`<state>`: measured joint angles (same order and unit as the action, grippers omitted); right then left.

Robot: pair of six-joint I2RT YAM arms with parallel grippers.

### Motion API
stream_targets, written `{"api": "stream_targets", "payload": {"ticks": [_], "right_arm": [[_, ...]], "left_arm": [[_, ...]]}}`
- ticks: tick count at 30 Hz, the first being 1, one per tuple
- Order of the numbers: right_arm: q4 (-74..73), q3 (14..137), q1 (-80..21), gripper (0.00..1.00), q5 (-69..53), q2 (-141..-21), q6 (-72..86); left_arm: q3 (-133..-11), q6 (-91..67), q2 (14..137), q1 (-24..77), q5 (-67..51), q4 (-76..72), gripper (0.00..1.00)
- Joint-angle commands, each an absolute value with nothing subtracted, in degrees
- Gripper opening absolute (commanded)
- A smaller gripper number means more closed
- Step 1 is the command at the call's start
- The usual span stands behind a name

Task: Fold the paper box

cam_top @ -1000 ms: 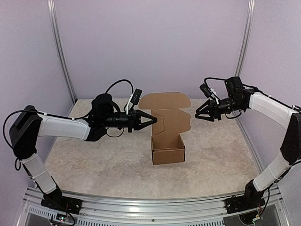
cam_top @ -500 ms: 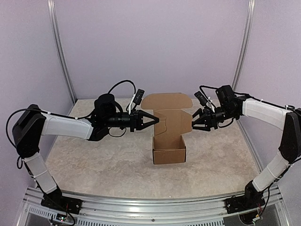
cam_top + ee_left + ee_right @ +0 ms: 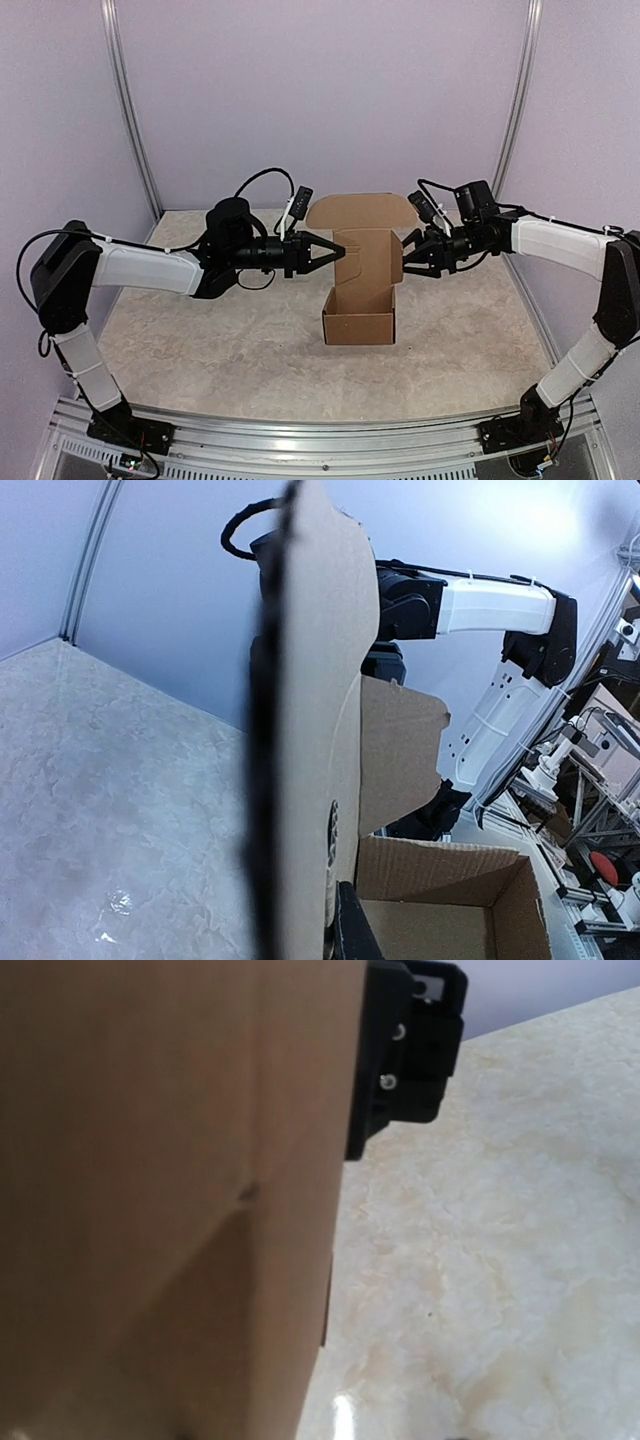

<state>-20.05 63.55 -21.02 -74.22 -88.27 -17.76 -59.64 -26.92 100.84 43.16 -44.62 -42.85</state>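
The paper box (image 3: 358,315) is a brown cardboard carton standing open-topped at the table's middle. Its tall back lid (image 3: 362,212) is upright. My left gripper (image 3: 340,250) is at the box's left side flap. In the left wrist view this flap (image 3: 320,710) is edge-on, with one black finger (image 3: 350,935) on its inner side, close against it. My right gripper (image 3: 406,256) is at the right side flap with its fingers spread. In the right wrist view the cardboard (image 3: 160,1200) fills the left half and hides the fingers.
The table has a mottled beige top (image 3: 200,340), purple walls and metal corner posts (image 3: 130,110). The arm bases sit on the aluminium rail (image 3: 320,440) at the near edge. A black gripper part (image 3: 405,1050) shows past the cardboard in the right wrist view.
Both grippers have moved inward to the box's side flaps, the right one farther. The lid has shifted slightly right, and the right flap has been pushed inward.
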Motion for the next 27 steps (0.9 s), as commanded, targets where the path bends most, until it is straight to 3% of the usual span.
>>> {"api": "stream_targets", "payload": {"ticks": [1, 13, 18, 22, 27], "right_arm": [[-27.6, 65.3, -22.2, 0.53, -77.7, -86.2, -23.4], [-41.8, 70.4, -22.3, 0.54, -81.1, -89.3, -32.8], [-31.0, 68.1, -22.7, 0.52, -79.2, -90.1, -22.4], [-17.8, 65.0, -22.6, 0.33, -70.3, -88.3, -9.2], [-15.2, 62.8, -22.5, 0.37, -60.2, -83.7, -5.4]], "left_arm": [[-59.2, -27.8, 101.1, 43.1, -41.7, -43.2, 0.00], [-58.3, -27.9, 100.1, 42.7, -42.9, -43.3, 0.00], [-59.1, -28.6, 101.0, 43.3, -43.3, -44.1, 0.00], [-59.1, -28.4, 101.1, 43.5, -40.2, -43.1, 0.00], [-59.6, -26.1, 99.4, 44.2, -29.6, -35.9, 0.00]]}}
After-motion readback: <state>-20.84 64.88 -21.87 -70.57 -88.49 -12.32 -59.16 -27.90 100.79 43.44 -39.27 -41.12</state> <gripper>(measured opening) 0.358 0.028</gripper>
